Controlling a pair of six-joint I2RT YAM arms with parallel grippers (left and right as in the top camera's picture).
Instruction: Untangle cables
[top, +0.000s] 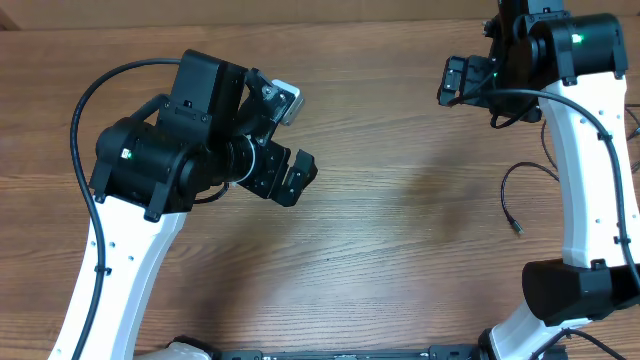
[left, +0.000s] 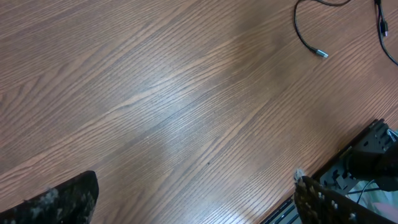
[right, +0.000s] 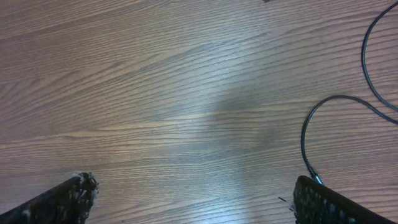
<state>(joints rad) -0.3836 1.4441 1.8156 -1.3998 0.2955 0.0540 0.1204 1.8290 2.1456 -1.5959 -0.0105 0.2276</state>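
The cables lie at the table's right side. One thin black cord (top: 507, 190) curls down to a small plug end (top: 517, 228), and more thin cord (top: 628, 130) shows at the right edge. The left wrist view has the silver-tipped plug (left: 321, 53) far off at top right, with a second cord (left: 380, 25) beside it. My left gripper (top: 292, 176) (left: 196, 182) hangs open over bare wood at centre-left. My right gripper (top: 455, 80) (right: 194, 182) is open too, up at the back right. One cord (right: 306, 134) ends in a plug just beside its right finger (right: 336, 204); nothing lies between the fingers.
The wooden table (top: 400, 240) fills every view. The right arm's white link (top: 585, 170) stands over part of the cords. Thicker black robot wires (top: 85, 110) loop off both arms. A black frame (left: 367, 155) runs along the table's near edge.
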